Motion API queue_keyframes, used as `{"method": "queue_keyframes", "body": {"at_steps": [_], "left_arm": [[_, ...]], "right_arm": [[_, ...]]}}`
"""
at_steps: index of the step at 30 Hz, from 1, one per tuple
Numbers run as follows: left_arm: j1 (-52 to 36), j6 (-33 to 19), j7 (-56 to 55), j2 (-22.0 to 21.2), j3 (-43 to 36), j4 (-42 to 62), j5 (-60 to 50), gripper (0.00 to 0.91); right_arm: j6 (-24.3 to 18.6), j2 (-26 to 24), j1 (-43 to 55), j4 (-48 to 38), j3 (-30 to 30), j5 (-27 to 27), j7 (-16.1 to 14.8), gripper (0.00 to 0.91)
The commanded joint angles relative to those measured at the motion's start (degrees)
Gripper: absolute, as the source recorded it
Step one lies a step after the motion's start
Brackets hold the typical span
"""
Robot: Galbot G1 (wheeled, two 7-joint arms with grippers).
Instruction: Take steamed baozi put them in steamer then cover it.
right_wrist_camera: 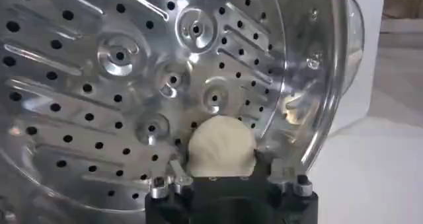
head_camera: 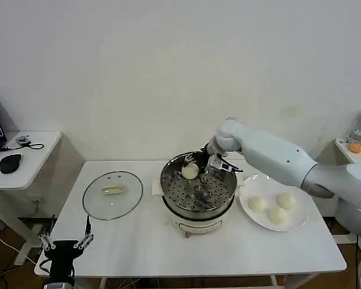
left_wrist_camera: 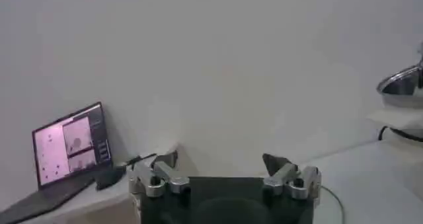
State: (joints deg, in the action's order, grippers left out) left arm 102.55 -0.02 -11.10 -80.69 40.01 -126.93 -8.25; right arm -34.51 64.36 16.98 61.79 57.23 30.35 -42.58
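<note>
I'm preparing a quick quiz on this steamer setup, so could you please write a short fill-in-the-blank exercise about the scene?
1. The right gripper is open at a baozi in the ____.
2. The white plate carries ____ baozi.
3. The cover lies flat on the table, on the steamer's ____ side.
4. The left gripper waits open near the table's front-left ____.

Missing words: steamer; three; left; corner.

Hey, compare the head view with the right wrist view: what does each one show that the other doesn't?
Head view alone: the cover lying on the table left of the steamer, three baozi on the white plate to its right, and the left gripper open, parked at the table's near-left corner.

Right wrist view alone: close detail of the perforated tray, its holes and pressed ridges, with the baozi sitting between the gripper's fingers.

Both: the steamer, one baozi inside it near the wall, and the right gripper at that bun.
</note>
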Motion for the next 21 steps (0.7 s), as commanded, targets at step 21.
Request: {"method": "queue_keyframes", "body": {"at_steps": [21], "left_arm": [[-2.5,0.5,1.0,2.7,-3.5,-0.6,0.4,0.907]], "right_arm": [[26.4,-40.5,8.1,23.7,0.4,-24.7,-9.5,0.907]]}}
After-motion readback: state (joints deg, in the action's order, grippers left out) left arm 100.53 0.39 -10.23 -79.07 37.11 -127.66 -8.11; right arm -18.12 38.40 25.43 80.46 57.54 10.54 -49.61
